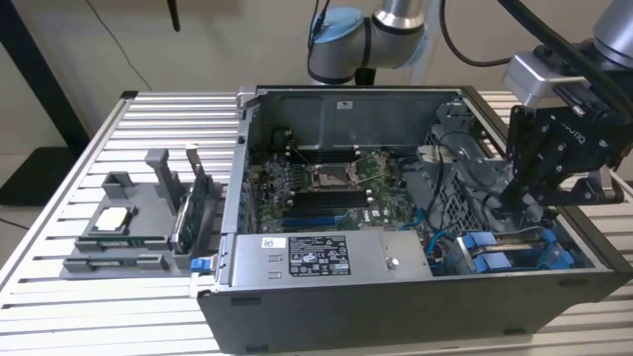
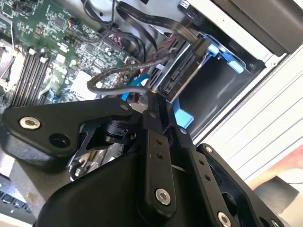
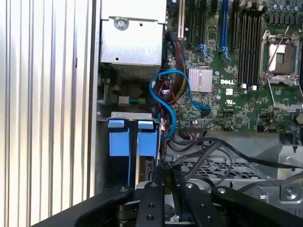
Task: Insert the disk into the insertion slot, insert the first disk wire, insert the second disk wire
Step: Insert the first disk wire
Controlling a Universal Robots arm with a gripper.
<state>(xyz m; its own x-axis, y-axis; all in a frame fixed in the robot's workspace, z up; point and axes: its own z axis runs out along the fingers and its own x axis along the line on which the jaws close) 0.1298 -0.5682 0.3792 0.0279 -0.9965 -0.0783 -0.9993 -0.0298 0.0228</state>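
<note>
Bench (image 1: 89, 326) carries the open case (image 1: 396, 315). Insertion slot (image 3: 128, 115), in the case corner at the exterior view's right, has the disk (image 2: 178, 78) seated. Claw (image 2: 155, 100) at disk's connector edge, pinched tight on grey wire (image 2: 113, 85) end.

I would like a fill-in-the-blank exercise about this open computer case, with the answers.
The tool is at the exterior view's ____ side.
The insertion slot has fittings of ____ plastic.
The motherboard is ____ in colour.
The parts tray lies at the exterior view's ____ side.
Answers: right; blue; green; left.
</note>
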